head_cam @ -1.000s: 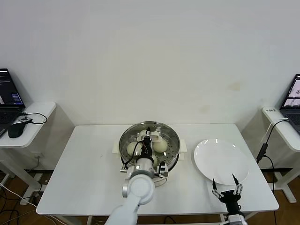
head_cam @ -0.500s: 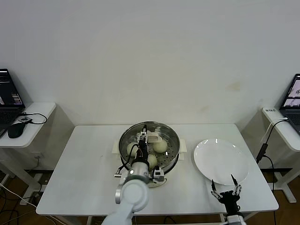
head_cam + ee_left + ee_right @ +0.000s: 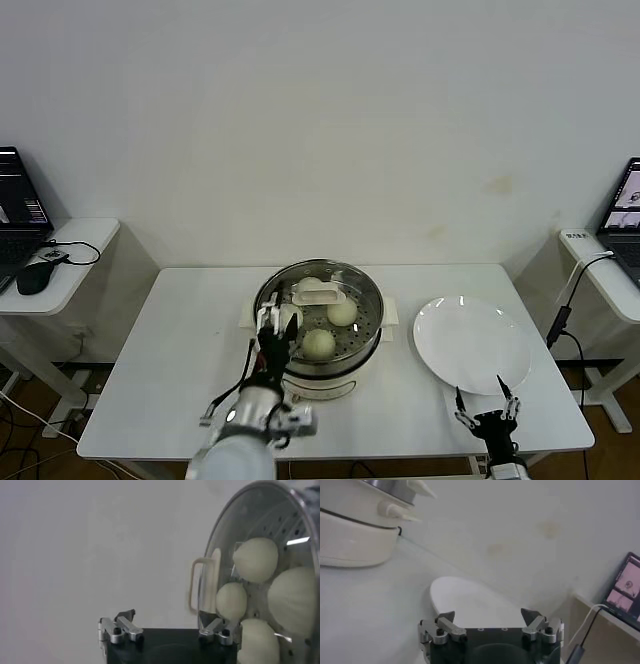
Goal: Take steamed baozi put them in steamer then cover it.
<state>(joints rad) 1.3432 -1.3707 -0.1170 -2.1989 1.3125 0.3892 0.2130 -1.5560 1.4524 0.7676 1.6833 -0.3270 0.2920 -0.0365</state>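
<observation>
The steamer stands mid-table on its cream base. The clear glass cover lies on it, with its cream handle on top. Steamed baozi show through the glass, among them one on the right and one at the front. My left gripper is open and empty at the pot's front left rim. In the left wrist view the cover's handle and baozi lie just ahead of the gripper. My right gripper is open and empty near the table's front right.
A flat white plate lies right of the steamer, just beyond the right gripper; it also shows in the right wrist view. Side tables stand left and right, with a laptop and a mouse on the left one.
My left gripper has come off the cover's handle and drawn back toward the front left of the steamer. The cover stays on the pot. The right arm has barely moved.
</observation>
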